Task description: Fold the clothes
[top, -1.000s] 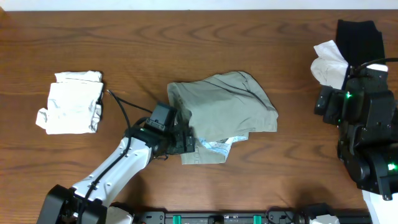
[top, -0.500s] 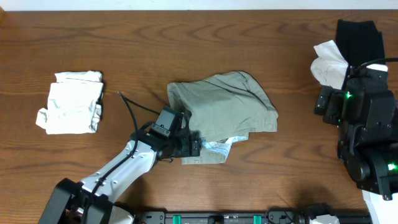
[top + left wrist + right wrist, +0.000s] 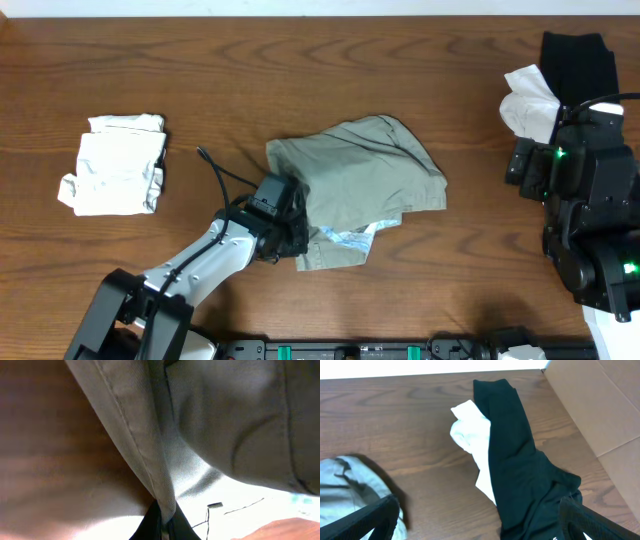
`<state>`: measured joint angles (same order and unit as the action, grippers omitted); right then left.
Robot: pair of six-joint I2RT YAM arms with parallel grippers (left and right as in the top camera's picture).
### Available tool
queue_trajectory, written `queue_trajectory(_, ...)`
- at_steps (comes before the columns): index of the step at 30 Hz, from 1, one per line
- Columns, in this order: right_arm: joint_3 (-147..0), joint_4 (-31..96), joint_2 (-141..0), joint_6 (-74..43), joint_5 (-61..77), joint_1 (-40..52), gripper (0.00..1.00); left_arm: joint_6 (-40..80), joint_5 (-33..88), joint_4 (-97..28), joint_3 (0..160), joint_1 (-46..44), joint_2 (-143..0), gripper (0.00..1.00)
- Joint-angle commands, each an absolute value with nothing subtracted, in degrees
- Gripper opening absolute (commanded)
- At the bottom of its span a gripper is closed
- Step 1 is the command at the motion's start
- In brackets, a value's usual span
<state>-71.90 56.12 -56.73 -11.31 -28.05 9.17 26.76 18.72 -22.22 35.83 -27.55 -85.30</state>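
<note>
Overhead view of a dark wood table. My left gripper sits at centre-front, fingers clamped tight on the lower-left edge of the khaki-grey shorts. The shorts lie crumpled mid-table, partly doubled over, w/ a patch of whitish lining showing at the bottom edge, just beside my fingers. In the left wrist view my two dark fingertips show at the bottom of frame, pressed together w/ a stitched hem of the shorts rising from btwn them. Cloth fills most of that frame, w/ wood at left.

My right gripper has its fingers spread wide, holding nothing, above the table's far-right side. In the right wrist view a black garment and a white garment lie below it, the white one touching the black one's left edge. Both sit at the table's top-right corner, well apart from the shorts. A corner of a cardboard box shows at upper right.

At the table's left side lies a folded white cloth, also well apart from the shorts.
</note>
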Motion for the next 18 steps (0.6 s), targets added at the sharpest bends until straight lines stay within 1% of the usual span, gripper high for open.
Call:
queue_trajectory(1, -72.7, 56.2, -56.6, -10.6, -28.4, 8.8, 0.99, 25.1, 14.9, -26.8, 37.4, -27.1, -81.8, 0.06)
queue_trajectory(3, -72.7, 56.2, -56.6, -10.5, -27.0, 8.8, 0.99, 23.4, 10.9, -31.0, 40.1, -27.1, -78.2, 0.06)
queue_trajectory(5, -72.7, 55.8, -56.6, -8.2, -22.2, 8.8, 0.99, 21.5, 6.4, -35.6, 43.8, -27.1, -74.1, 0.06)
queue_trajectory(7, -72.7, 54.8, -56.7, -4.0, -14.3, 8.8, 0.99, 19.4, 2.3, -39.5, 48.5, -27.1, -69.9, 0.06)
queue_trajectory(10, -72.7, 53.7, -57.0, -0.6, -6.3, 8.8, 0.99, 15.9, 0.1, -43.8, 55.9, -27.1, -65.3, 0.06)
queue_trajectory(13, -72.7, 53.7, -57.5, -0.3, -5.6, 8.8, 0.99, 11.4, 0.1, -48.4, 64.8, -27.1, -63.4, 0.06)
queue_trajectory(18, -72.7, 53.9, -58.9, -0.3, -5.0, 8.8, 0.99, 4.8, -0.1, -57.0, 81.2, -27.1, -64.9, 0.06)
